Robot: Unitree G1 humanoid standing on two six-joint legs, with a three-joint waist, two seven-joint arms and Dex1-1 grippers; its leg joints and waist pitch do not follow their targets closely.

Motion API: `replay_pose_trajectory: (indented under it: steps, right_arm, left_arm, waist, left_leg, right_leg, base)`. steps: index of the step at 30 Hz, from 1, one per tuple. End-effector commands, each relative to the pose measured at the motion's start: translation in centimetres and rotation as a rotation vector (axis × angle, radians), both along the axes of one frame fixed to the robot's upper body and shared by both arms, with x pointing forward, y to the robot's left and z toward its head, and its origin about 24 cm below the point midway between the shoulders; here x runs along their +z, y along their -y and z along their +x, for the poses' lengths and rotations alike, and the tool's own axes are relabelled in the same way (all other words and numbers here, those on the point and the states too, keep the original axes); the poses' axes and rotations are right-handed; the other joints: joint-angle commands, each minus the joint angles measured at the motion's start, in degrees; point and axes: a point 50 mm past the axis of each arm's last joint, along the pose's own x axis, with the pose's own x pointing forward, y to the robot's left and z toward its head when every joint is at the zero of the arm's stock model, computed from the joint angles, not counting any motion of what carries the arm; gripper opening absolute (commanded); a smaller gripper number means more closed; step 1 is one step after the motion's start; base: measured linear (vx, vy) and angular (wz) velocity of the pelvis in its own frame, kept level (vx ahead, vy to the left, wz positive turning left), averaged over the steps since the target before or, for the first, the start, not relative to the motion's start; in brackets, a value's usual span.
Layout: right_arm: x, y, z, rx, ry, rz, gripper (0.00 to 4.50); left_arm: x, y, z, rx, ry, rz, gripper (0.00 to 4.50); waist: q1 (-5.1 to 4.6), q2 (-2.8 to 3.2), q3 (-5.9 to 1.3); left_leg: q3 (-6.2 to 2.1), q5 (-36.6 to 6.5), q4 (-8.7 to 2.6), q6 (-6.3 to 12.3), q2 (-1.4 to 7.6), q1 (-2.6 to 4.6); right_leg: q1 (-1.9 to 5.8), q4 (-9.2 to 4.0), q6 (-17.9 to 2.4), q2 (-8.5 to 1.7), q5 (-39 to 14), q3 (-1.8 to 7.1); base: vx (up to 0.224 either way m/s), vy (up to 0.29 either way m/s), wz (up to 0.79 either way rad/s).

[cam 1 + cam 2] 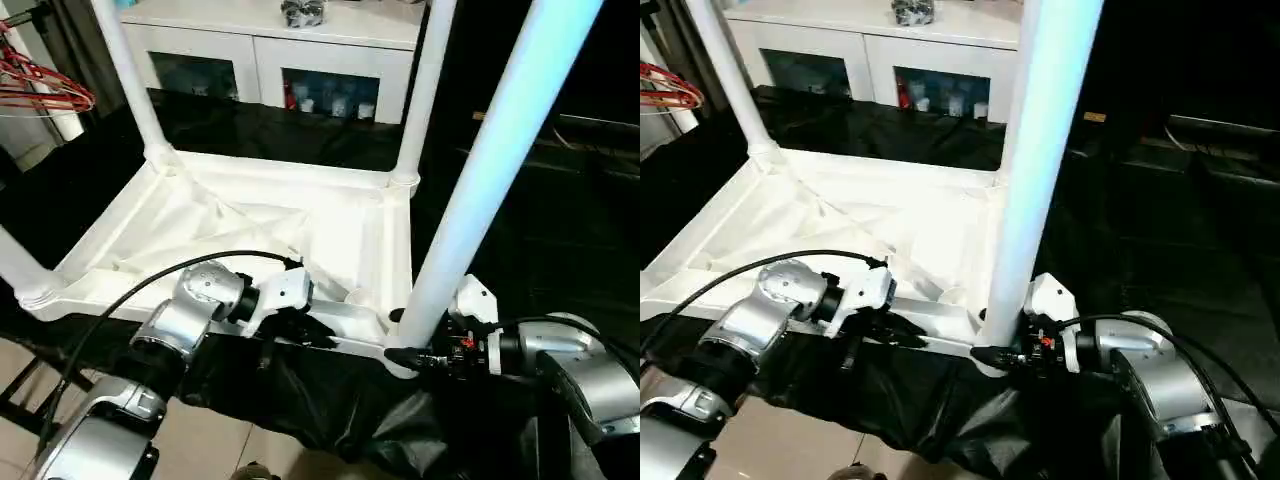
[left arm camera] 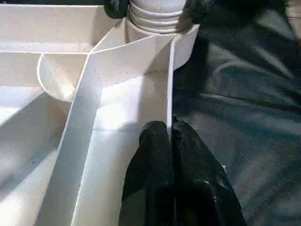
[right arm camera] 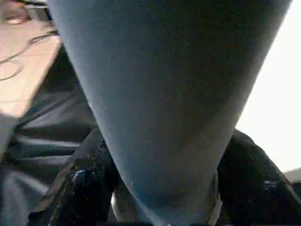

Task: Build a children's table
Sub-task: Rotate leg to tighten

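Note:
The children's table top lies upside down on black cloth, ribbed side up. White legs stand in its corner sockets: far left, far right, near left and near right. My right gripper sits at the base of the near right leg, just above its socket. In the right wrist view its black fingers press against both sides of that leg. My left gripper is shut on the thin near rim wall of the top, a short way from that corner.
A white cabinet with glass doors stands behind the table. Red hangers hang at the far left. Black cloth drapes over the front edge of the work surface, with tan floor below.

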Motion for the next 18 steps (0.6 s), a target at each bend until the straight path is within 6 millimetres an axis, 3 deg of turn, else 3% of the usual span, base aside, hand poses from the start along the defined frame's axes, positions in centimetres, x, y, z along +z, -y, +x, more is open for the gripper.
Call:
replay_pose_trajectory:
  steps: [1,5,10,18]
  right_arm:
    - [-0.8,-2.4,-0.4,0.031,0.011,0.032,2.58]
    - [-1.4,-2.7,0.1,-0.078,0.01,0.047,2.57]
    - [-3.1,-3.7,2.2,-0.381,0.018,0.014,2.57]
    - [-4.5,-6.5,5.0,-0.703,0.008,-0.047,2.56]
  left_arm:
    - [1.1,1.7,1.2,0.124,0.088,-0.075,0.0]
    - [0.9,2.5,1.2,0.145,0.083,-0.091,0.0]
    - [0.8,5.1,1.2,0.196,0.095,-0.125,0.0]
    - [1.2,8.9,1.2,0.227,0.161,-0.154,0.0]
  waist:
    - [-0.24,-1.17,-2.92]
    - [-0.92,-1.18,-2.84]
    - [-2.03,-1.03,-2.67]
    - [-3.36,-0.89,-2.74]
  left_leg:
    - [-0.06,-13.4,-3.98,2.6,1.3,0.38]
    - [-0.22,-14.6,-4.29,1.57,1.17,0.38]
    - [-0.37,-15.5,-4.61,0.19,0.94,0.25]
    - [-0.4,-15.9,-4.64,-0.11,0.74,0.34]
  right_leg:
    - [2.62,-4.53,-11.2,-2.82,-13.8,1.79]
    - [2.52,-4.92,-9.6,-2.82,-17.4,1.77]
    - [2.35,-5.31,-8.6,-2.78,-20.0,1.58]
    - [2.18,-5.63,-7.8,-2.7,-21.3,1.74]
  base:
    - [0.0,0.0,0.0]
    - [0.0,0.0,0.0]
    - [0.0,0.0,0.0]
    - [0.0,0.0,0.0]
